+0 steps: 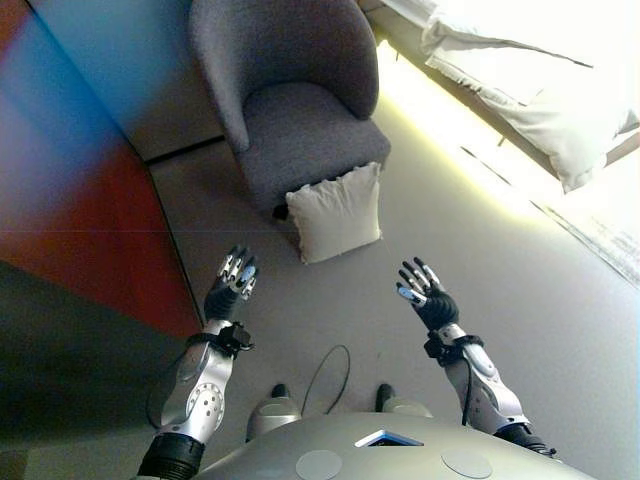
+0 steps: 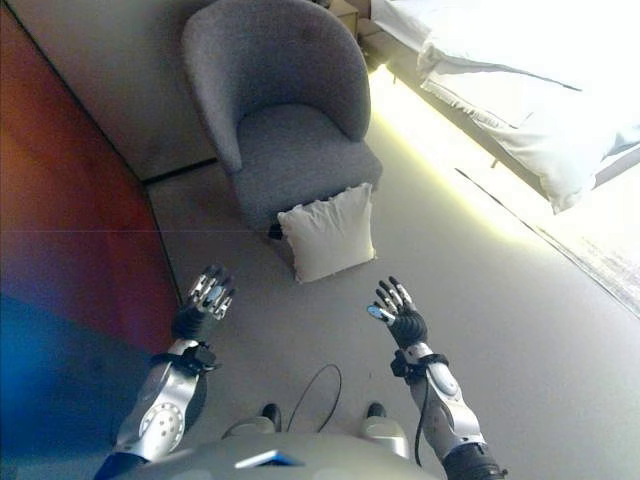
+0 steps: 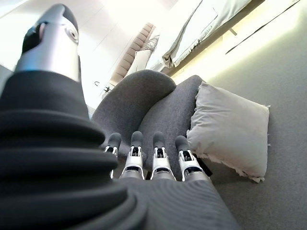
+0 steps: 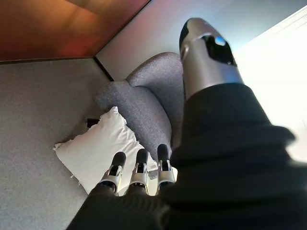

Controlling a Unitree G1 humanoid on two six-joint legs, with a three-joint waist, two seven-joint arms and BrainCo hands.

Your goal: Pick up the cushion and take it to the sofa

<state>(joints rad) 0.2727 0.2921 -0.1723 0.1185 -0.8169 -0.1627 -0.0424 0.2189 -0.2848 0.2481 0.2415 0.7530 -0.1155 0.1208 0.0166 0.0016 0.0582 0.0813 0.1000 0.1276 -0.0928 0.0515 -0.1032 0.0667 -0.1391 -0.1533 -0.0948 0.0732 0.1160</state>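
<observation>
A white square cushion (image 1: 336,212) stands on the floor, leaning against the front of a grey armchair (image 1: 300,95). It also shows in the left wrist view (image 3: 230,129) and in the right wrist view (image 4: 98,148). My left hand (image 1: 232,285) is open and empty, held short of the cushion on its left side. My right hand (image 1: 425,293) is open and empty, short of the cushion on its right side. Neither hand touches the cushion.
A red-brown wall panel (image 1: 90,200) runs along the left. A bed with white bedding (image 1: 540,80) stands at the back right. Grey carpet (image 1: 520,300) spreads to the right of the armchair.
</observation>
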